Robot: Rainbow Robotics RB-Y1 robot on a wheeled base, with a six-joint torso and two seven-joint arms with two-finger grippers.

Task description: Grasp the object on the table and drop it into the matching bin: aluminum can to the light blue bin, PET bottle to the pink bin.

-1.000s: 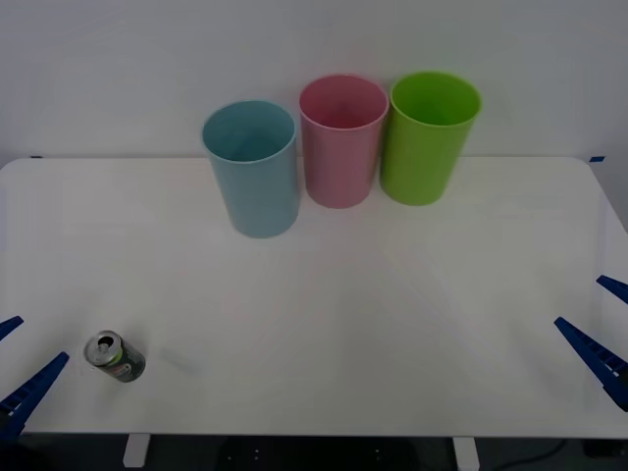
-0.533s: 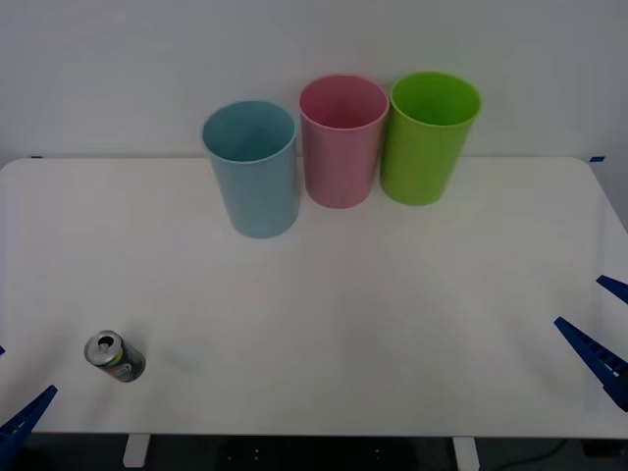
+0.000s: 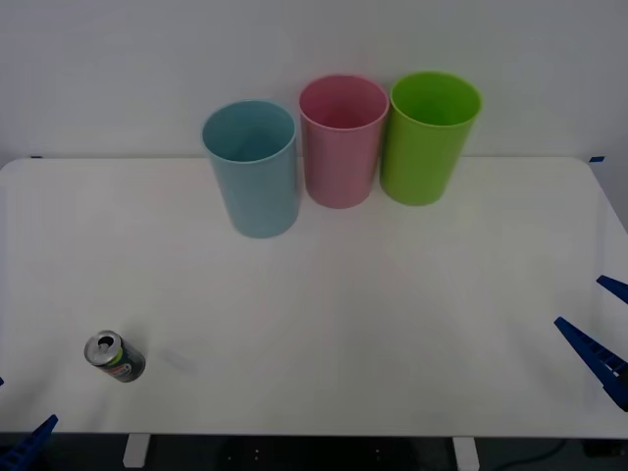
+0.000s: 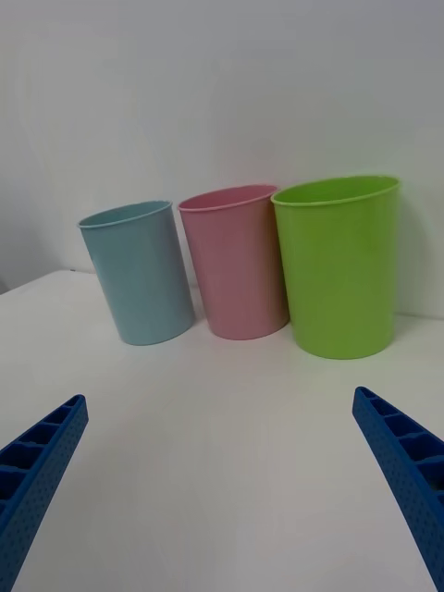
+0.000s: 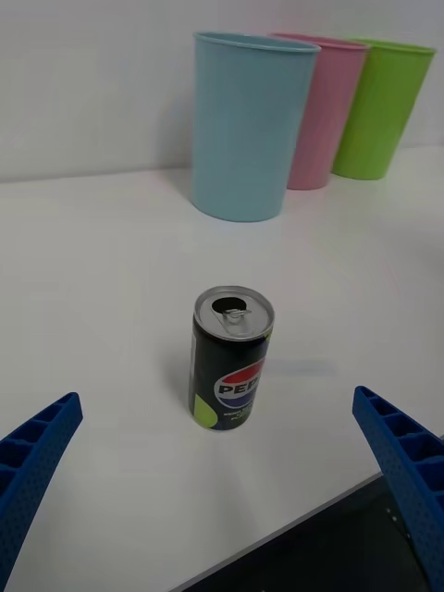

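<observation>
The aluminum can (image 3: 115,356), dark with a green-and-black label and a silver top, stands upright near the front left corner of the white table (image 3: 392,324). In the left wrist view the can (image 5: 231,361) sits ahead of my left gripper (image 3: 25,402), which is open at the table's front left edge, its fingers (image 5: 37,462) spread wide on both sides and apart from the can. The light blue bin (image 3: 252,169) and the pink bin (image 3: 342,140) stand at the back centre. My right gripper (image 3: 579,300) rests open at the right edge.
A lime green bin (image 3: 427,137) stands right of the pink bin, the three bins close together in a row before the white wall. The wide stretch of tabletop between can and bins is bare. The right wrist view faces the three bins (image 4: 240,268).
My left gripper has drawn back toward the table's front left corner, with less of its finger showing in the front view. The can and the right arm have not moved.
</observation>
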